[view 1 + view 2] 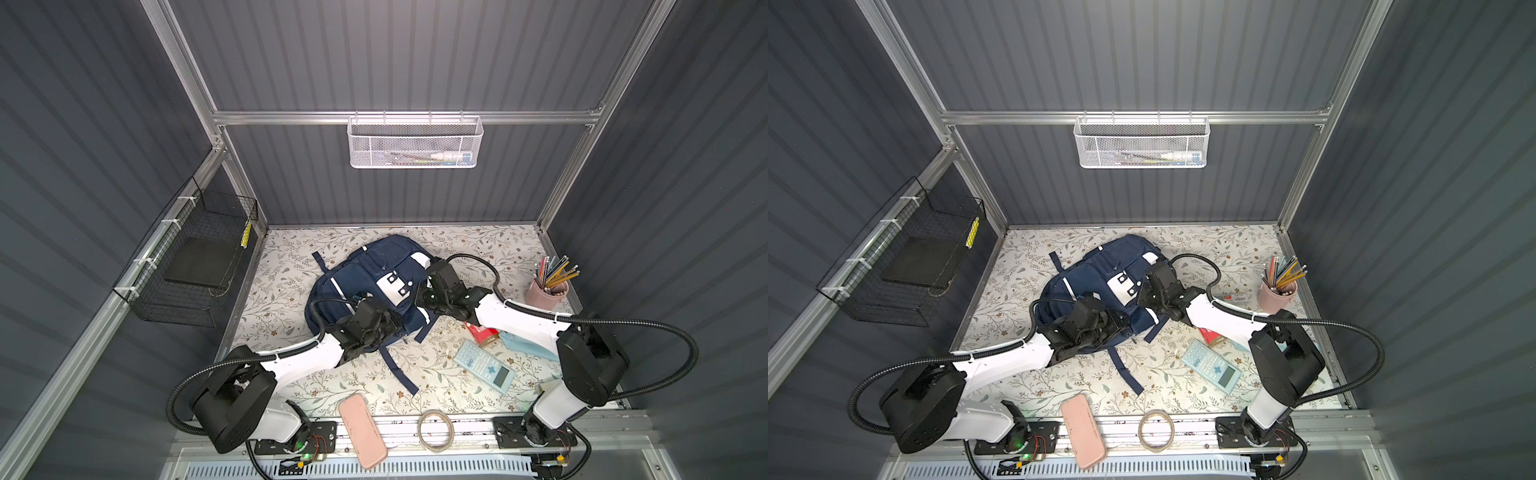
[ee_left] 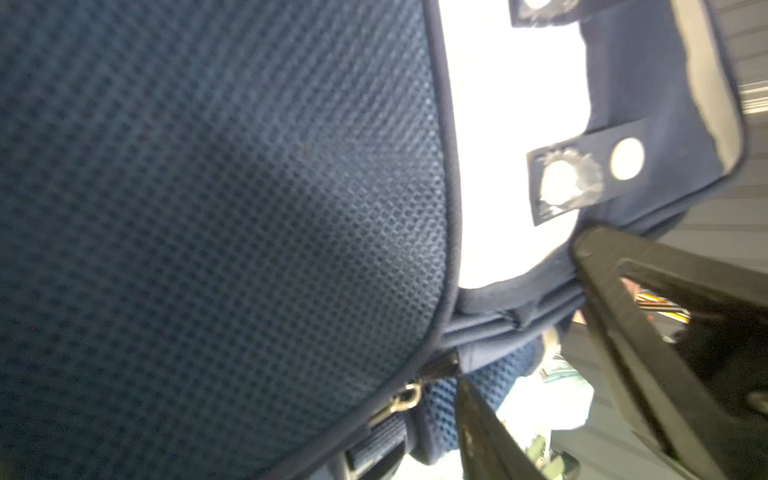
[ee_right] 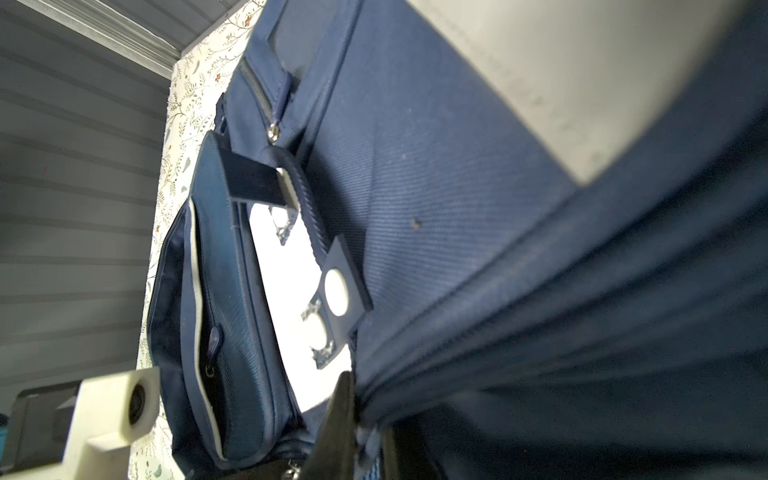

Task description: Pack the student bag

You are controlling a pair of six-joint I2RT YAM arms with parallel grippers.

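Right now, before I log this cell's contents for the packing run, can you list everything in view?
student bag: one, navy with white patches, middle of the table
table: one, floral print, under everything
calculator: one, pale blue, right of the bag
red box: one, red, partly under the right arm
pale blue item: one, beside the red box, mostly hidden
pencil cup: one, pink, far right
pink case: one, pink, front edge
tape ring: one, beige, front edge
mesh basket: one, white, back rail
wire basket: one, black, left wall
left gripper: one, black, open at the bag's seam
right gripper: one, black, shut on bag fabric
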